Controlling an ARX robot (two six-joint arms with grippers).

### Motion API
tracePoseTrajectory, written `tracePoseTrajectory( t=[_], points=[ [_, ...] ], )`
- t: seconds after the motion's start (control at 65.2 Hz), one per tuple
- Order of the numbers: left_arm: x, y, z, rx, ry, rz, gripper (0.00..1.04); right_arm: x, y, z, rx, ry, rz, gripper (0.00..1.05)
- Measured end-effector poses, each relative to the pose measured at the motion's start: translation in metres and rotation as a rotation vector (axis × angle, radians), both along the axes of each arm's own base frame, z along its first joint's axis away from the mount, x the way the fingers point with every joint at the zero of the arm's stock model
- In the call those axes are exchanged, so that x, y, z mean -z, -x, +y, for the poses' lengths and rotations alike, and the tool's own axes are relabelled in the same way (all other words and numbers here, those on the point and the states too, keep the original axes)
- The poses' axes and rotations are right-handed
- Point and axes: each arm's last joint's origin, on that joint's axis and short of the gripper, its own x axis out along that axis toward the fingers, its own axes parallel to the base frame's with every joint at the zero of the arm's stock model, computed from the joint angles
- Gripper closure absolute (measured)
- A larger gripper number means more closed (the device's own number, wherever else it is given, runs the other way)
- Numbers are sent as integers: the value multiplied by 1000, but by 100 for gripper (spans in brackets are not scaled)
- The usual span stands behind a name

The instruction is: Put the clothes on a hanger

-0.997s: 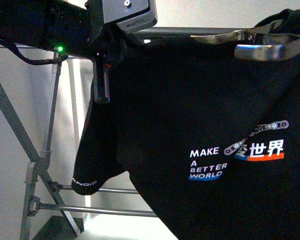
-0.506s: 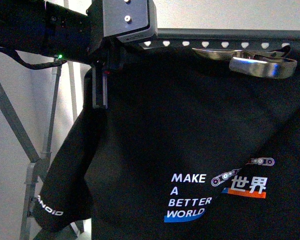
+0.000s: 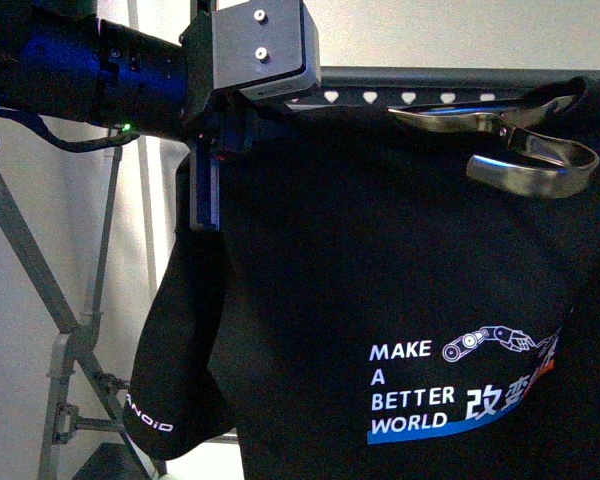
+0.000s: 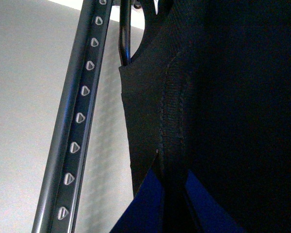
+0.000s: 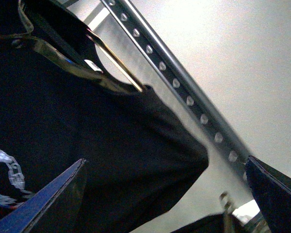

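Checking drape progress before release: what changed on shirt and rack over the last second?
The T-shirt sagged: its print dropped from mid-height to near the bottom of the front view, and the silver loop on it sank a little. The rail, mostly covered at first, now shows its heart holes. The left gripper still holds the cloth; the rack legs have not moved.

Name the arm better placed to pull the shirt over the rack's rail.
Left, probably. The left gripper is shut on the T-shirt at its edge, close to the rail, so it can carry fabric over. The right gripper is open and holds nothing.
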Motion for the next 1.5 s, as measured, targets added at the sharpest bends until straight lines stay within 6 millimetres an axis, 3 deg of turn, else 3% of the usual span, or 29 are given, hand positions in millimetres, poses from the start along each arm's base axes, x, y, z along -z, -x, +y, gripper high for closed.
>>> tracePoseTrajectory(
  t=[0.061,0.169,0.43,0.552,1.166,1.503],
  points=[
    [0,0,0,-1,0,0,100,-6,-18,1,-37,218,-57,7],
    [0,0,0,-2,0,0,100,-7,-32,2,-67,400,-60,7],
    [0,0,1,-5,-1,-1,100,2,-69,4,-104,694,-54,7],
    [0,0,1,-4,-1,-1,100,-4,-90,11,-94,705,-68,7],
    [0,0,1,-3,-1,-1,100,-20,-135,9,18,545,14,7],
    [0,0,1,-4,-1,-1,100,-9,-151,11,38,480,31,57]
  ],
)
